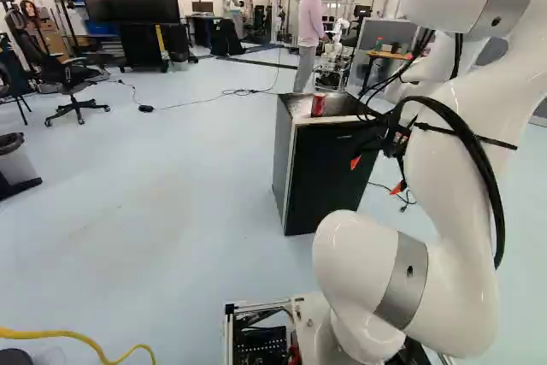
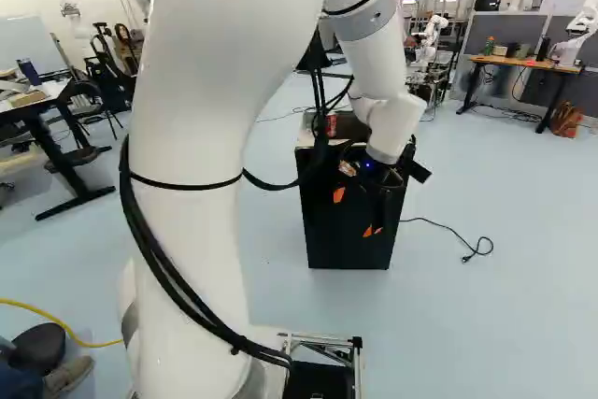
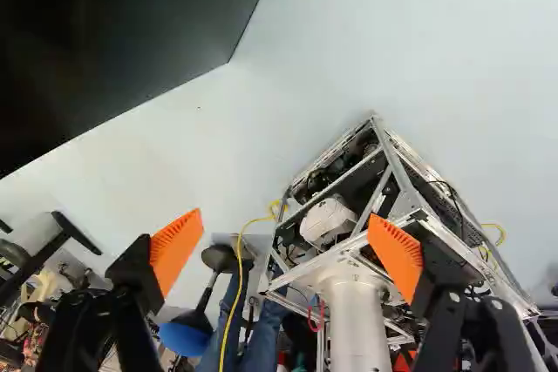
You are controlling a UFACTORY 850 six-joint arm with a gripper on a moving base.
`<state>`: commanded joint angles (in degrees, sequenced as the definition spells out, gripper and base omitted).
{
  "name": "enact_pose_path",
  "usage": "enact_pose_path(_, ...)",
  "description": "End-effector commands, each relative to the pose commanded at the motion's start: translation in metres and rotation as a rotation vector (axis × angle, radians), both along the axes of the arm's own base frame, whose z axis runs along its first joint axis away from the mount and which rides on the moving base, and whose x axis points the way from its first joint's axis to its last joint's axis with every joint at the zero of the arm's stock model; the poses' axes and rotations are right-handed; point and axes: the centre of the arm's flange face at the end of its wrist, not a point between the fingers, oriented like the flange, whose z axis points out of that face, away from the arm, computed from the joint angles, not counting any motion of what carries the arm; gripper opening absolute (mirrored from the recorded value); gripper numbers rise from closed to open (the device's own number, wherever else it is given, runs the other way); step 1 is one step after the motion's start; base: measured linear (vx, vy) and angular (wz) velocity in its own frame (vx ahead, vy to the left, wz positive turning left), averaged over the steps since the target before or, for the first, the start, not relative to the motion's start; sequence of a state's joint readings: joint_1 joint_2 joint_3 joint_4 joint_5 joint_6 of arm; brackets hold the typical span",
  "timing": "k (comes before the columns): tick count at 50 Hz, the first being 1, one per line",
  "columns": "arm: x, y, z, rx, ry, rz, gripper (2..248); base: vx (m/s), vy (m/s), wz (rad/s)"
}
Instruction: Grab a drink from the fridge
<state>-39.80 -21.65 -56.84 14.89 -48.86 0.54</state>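
My gripper hangs in front of the black mini fridge, below its top edge. In the right base view the gripper shows against the fridge's dark front, which looks closed. A red can stands upright on top of the fridge. The wrist view shows my gripper open, its orange pads wide apart and nothing between them. Part of the fridge shows there as a dark panel, ahead of one finger and off to its side. The fridge's inside is hidden.
My base's metal frame appears beyond the fingers in the wrist view. A black cable lies on the floor beside the fridge. Another robot is at a wooden desk far behind. An office chair stands at the left.
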Motion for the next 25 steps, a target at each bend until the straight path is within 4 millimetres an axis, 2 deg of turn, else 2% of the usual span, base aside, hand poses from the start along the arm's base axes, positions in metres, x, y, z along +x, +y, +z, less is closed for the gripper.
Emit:
enact_pose_path(9, 0.008, 0.016, -0.001, -0.027, -0.02, 0.031, 247, 0.0, 0.0, 0.0)
enact_pose_path(25, 0.035, 0.043, -0.003, -0.112, -0.096, 0.095, 247, 0.0, 0.0, 0.0)
